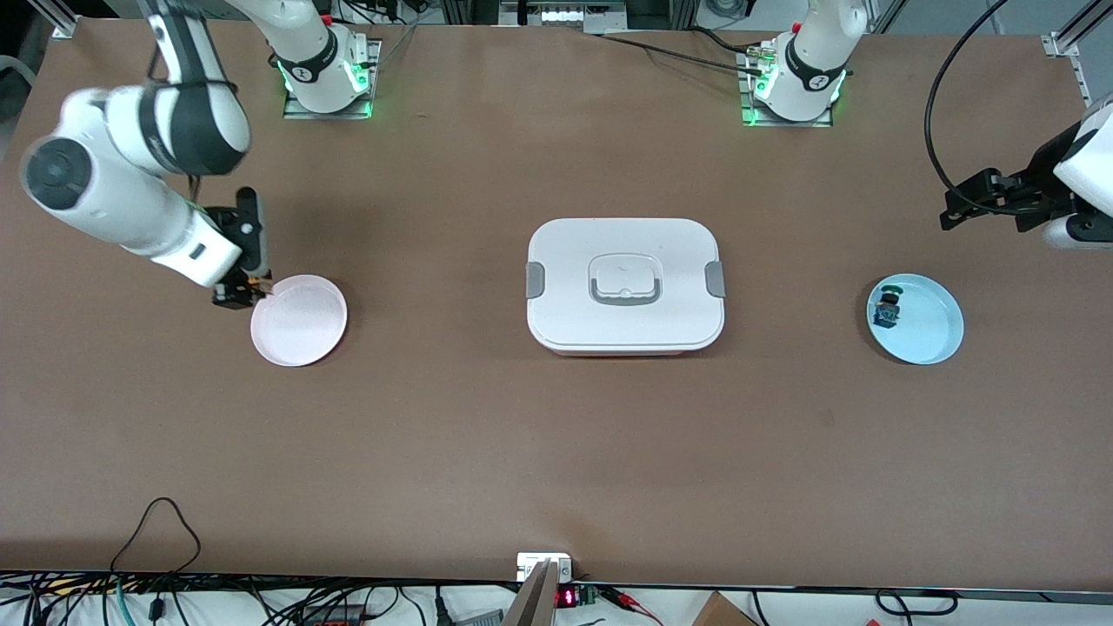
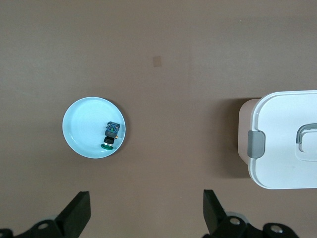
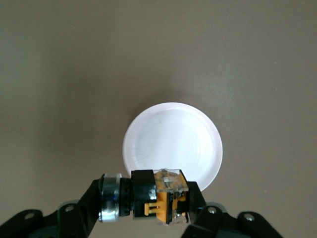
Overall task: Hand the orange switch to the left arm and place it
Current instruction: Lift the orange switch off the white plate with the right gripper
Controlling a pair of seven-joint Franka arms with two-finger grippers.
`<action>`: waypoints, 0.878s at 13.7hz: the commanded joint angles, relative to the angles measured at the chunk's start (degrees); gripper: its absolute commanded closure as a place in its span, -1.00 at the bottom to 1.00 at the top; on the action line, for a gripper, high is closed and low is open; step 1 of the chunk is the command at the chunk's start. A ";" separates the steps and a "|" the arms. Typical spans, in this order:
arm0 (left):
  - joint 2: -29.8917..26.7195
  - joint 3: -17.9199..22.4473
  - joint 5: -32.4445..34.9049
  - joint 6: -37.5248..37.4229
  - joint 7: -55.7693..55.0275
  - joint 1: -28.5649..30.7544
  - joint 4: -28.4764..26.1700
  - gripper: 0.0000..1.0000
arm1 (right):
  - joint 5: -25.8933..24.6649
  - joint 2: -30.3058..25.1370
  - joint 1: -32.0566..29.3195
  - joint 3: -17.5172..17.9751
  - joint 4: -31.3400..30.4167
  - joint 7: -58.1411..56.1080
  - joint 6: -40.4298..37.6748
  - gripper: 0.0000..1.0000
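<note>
- The brown table point(image 1: 556, 452) held everything.
- The white box point(image 1: 624, 285) sat in the middle of the table with its lid on, well apart from both grippers.
- The right arm point(image 1: 130, 191) reached over its own end of the table, by the edge of the pink plate.
- The left arm point(image 1: 1078, 183) waited up high over its end of the table.
- The pink plate point(image 3: 172, 145) lay under the right fingers and had nothing in it.
- The blue plate point(image 2: 94, 127) lay below the left fingers, out in front of them.
- The left gripper point(image 2: 146, 215) was spread wide and gripped nothing.
- The right gripper point(image 3: 146, 203) was clenched on the orange switch.
- The blue switch point(image 2: 111, 134) with a green cap lay on its side in the blue plate.
- The orange switch point(image 3: 163, 197) sat sideways between the right fingers, above the pink plate's rim.
</note>
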 commanded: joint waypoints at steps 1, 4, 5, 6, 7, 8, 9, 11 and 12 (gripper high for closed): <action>-0.55 -0.45 0.57 0.20 0.25 0.53 -0.01 -1.00 | 0.91 -0.32 -0.36 -0.75 8.46 -0.01 -11.35 1.00; -0.55 -0.45 0.57 0.20 0.25 0.53 -0.01 -1.00 | 1.26 -0.50 -0.36 -1.71 11.47 0.78 -15.69 1.00; -0.55 -0.45 0.57 0.20 0.25 0.53 -0.01 -1.00 | 2.57 -0.76 -0.36 -1.72 11.47 0.86 -16.13 1.00; -0.55 -0.45 0.57 0.20 0.16 0.53 -0.01 -1.00 | 3.10 -1.03 -0.36 -1.72 11.47 0.95 -16.48 1.00; -0.55 -0.45 0.57 0.20 0.07 0.53 -0.01 -1.00 | 3.20 -1.12 -0.27 -1.63 11.47 1.21 -16.57 1.00; -0.55 -0.45 0.48 0.20 -0.01 0.53 -0.01 -1.00 | 3.28 -1.46 -0.27 -1.54 11.47 2.26 -16.66 1.00; -0.55 -0.45 -0.04 0.20 -0.01 0.53 0.07 -1.00 | 3.29 -1.55 -0.18 -1.54 11.39 3.05 -16.75 1.00; -0.47 -0.45 -2.32 0.03 -0.36 0.53 0.08 -1.00 | 5.11 -1.38 -0.36 -1.54 11.39 2.80 -18.49 1.00; -0.38 -0.45 -2.77 -0.15 -0.45 0.44 0.08 -1.00 | 9.57 -1.12 -0.62 -1.63 11.13 2.02 -19.20 1.00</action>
